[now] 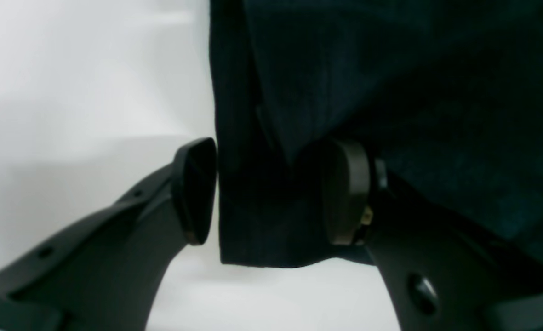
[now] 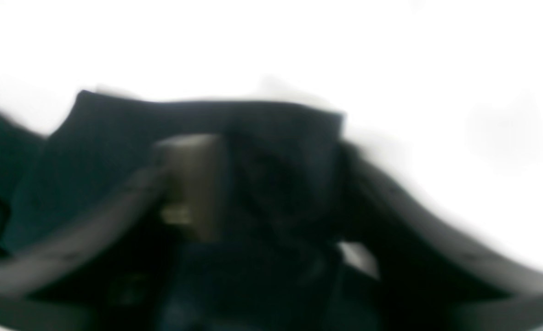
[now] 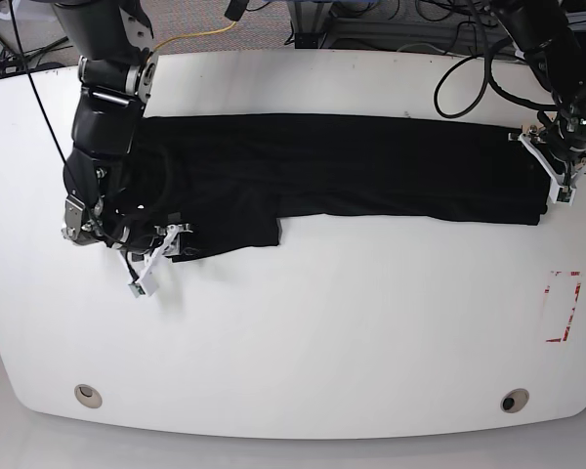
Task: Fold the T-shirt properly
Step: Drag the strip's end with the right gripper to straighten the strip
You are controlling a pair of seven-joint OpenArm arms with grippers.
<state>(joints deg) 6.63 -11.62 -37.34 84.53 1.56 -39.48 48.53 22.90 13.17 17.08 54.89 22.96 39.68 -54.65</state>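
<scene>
The T-shirt (image 3: 352,166) lies as a long band across the worktop (image 3: 303,332). Left end effector (image 1: 271,193) straddles its end hem, jaws apart, not clamped. Right end effector (image 2: 271,184) at the opposite end: blurred, state indeterminable. Fabric is soft, limp; grip doubled hem edges.

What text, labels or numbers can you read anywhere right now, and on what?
None readable.
T-shirt: plain black, no print or label showing.
Red marking on the table near its edge: an outline only, no legible characters.
Left end effector and right end effector: no markings visible; the right wrist view is blurred.
</scene>
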